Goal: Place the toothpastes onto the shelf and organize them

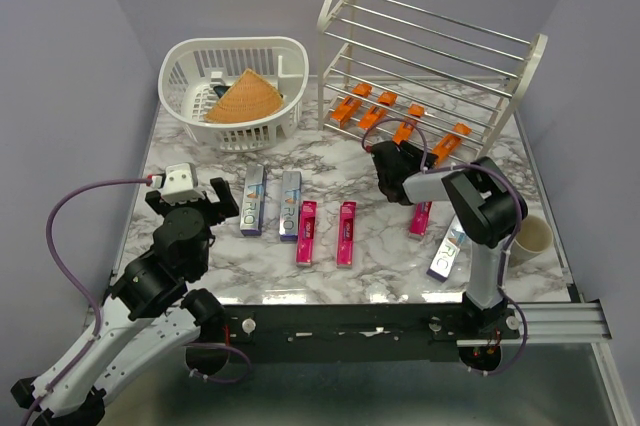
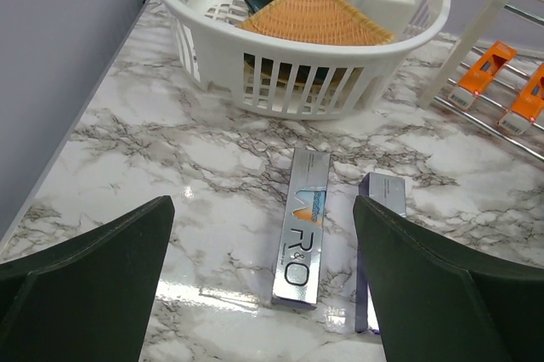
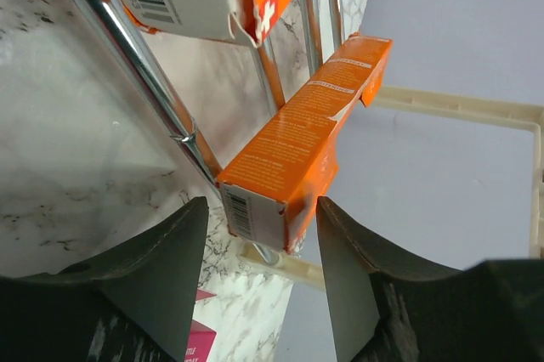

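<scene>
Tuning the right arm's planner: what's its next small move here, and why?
Probably close the right gripper on the orange carton, then square it up. Its fingers flank the carton's barcode end, which lies slanted across the shelf rods; contact is unclear.
</scene>
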Robot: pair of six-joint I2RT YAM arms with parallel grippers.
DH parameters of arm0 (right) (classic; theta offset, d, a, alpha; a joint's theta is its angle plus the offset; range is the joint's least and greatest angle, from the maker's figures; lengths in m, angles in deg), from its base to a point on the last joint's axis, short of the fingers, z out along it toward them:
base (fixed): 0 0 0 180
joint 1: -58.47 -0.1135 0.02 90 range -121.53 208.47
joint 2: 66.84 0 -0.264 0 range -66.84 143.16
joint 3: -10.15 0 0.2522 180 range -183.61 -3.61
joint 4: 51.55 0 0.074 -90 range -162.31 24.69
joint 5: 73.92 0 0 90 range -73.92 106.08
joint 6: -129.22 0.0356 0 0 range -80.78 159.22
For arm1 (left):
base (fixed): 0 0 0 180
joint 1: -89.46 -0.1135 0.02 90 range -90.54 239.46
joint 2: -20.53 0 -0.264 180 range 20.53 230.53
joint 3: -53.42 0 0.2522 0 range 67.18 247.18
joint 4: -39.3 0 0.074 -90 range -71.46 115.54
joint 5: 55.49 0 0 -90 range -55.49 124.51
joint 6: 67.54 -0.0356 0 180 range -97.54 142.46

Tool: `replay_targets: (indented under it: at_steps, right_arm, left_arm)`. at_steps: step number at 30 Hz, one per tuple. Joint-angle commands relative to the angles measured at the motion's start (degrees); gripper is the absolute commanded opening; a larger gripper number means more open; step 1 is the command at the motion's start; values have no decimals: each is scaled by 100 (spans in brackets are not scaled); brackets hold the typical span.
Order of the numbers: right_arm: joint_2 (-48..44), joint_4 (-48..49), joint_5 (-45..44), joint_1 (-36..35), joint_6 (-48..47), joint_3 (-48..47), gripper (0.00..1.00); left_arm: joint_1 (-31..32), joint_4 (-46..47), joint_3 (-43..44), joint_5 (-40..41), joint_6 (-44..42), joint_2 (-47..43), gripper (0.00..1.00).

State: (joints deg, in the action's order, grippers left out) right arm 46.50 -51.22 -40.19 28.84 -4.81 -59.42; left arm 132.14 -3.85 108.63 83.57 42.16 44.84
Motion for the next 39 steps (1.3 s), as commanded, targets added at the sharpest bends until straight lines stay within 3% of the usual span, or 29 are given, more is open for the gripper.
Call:
replay_targets:
  at_steps: [1, 10, 17, 39]
  right_arm:
    - [-286, 33, -138, 89, -27, 132, 61]
    - [-602, -169, -174, 89, 140, 237, 60]
    - [-576, -266, -244, 159, 211, 229, 53]
    - [-628, -607, -271, 344, 534, 62, 51]
  left_arm:
    - [-66, 117, -76, -142, -46, 21, 99]
    - [-119, 117, -67, -186, -37, 12, 99]
    - [-137, 117, -76, -212, -46, 3, 99]
    - [-181, 135, -85, -274, -63, 38, 99]
